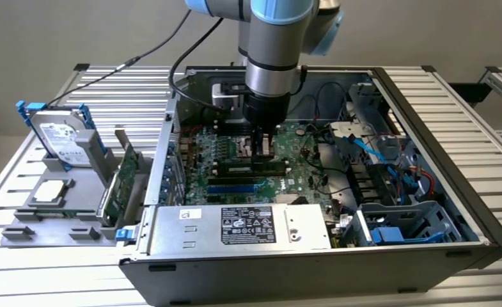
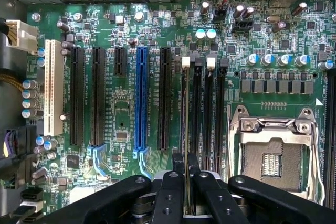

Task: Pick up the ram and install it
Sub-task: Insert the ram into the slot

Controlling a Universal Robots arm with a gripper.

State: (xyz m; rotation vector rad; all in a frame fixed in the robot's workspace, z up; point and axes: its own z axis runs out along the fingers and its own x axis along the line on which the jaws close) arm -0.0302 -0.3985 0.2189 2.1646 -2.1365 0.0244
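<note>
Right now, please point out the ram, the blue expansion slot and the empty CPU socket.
ram (image 2: pixel 186 129): wrist view, its thin top edge, held by the gripper (image 2: pixel 186 192).
blue expansion slot (image 2: pixel 140 98): wrist view, middle of its length.
CPU socket (image 2: pixel 272 158): wrist view, its contact field.

From the exterior view, my arm's grey wrist column (image 1: pixel 268 70) blocks the back of the open black computer case (image 1: pixel 455 192), and the black gripper (image 1: pixel 263 142) covers the part of the green motherboard (image 1: pixel 233 182) directly under it, so I cannot make out there what sits between the fingers. The arm's upper joints run off the top edge. On the wrist view, the thin green ram stick (image 2: pixel 186 129) appears edge-on as a bare line, its chips hidden, and its near end disappears between the black fingertips (image 2: pixel 169 192). The silver processor socket (image 2: pixel 273 153) is clipped at the frame's edge. Printed board lettering is too small to read.
</note>
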